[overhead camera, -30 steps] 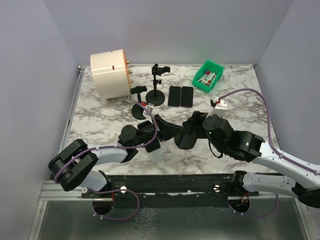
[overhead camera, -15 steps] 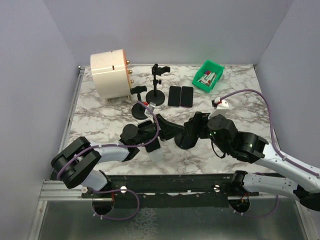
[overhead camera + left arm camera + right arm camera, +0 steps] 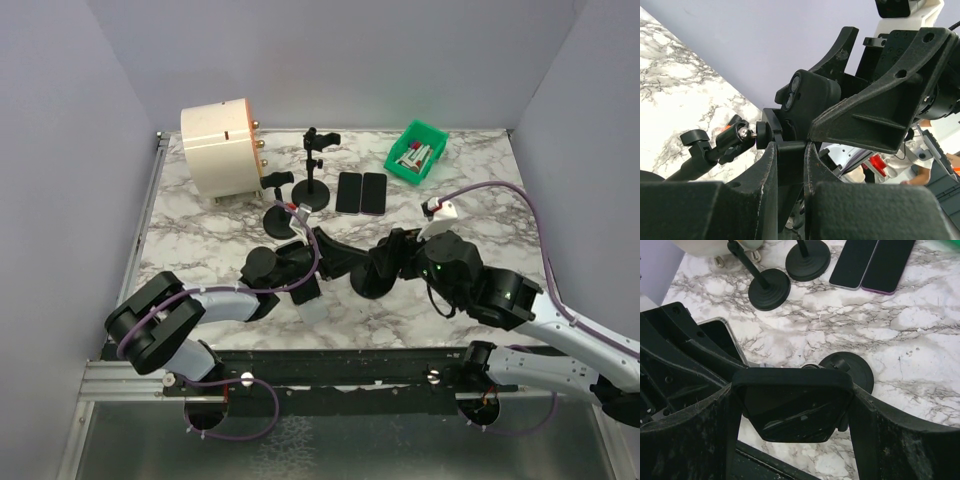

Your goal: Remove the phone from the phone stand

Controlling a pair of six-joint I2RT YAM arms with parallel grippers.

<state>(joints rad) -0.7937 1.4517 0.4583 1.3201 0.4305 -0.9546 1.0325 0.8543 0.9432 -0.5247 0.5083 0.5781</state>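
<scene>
Black-cased phone (image 3: 795, 402) was held clamped in the right gripper (image 3: 375, 275), with the phone stand (image 3: 725, 145) pinched in the left gripper (image 3: 790, 160) just beside it. Over the last second the right arm (image 3: 520, 300) had been drawn slightly rightward, so extraction was judged begun, not finished.

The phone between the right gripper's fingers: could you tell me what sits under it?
The phone stand's round black base on the marble table shows beneath the phone; the stand's clamp is hidden behind it.
</scene>
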